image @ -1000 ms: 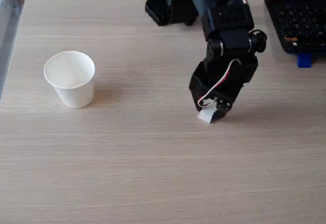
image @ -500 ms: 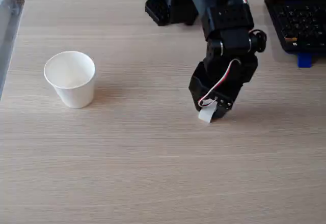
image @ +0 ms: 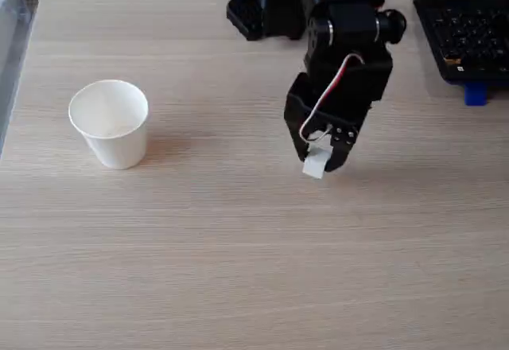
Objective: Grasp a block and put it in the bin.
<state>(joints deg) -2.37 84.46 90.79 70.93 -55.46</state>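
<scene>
The bench point(image: 238, 270) was a pale wood-grain top with fine lines running from left to right in the fixed view, matte and evenly lit, with soft shadows under the things on it. Its far edge ran along the top of the picture, and its left edge slanted down past a strip of greyish floor.

The cup point(image: 109, 123) stood upright near the left edge, mouth open upward, white inside and out, its narrower base resting on the wood and a faint shadow falling to its right. It stood well apart from the arm.

The black arm point(image: 343, 56) reached down from the far edge, right of the middle, with a red and white cable looping along its lower part. Its hand point(image: 318, 161) pointed down and was closed on the block point(image: 316, 161), a small white cube held at the tips; whether the cube touched the wood I could not tell, though a dim shadow lay just to its right.

At the far right corner sat a black keyboard point(image: 465, 36), with a small blue piece point(image: 475, 94) at its near edge. Behind the far edge the room showed dark shapes and pale upright slats at the far left corner.
</scene>
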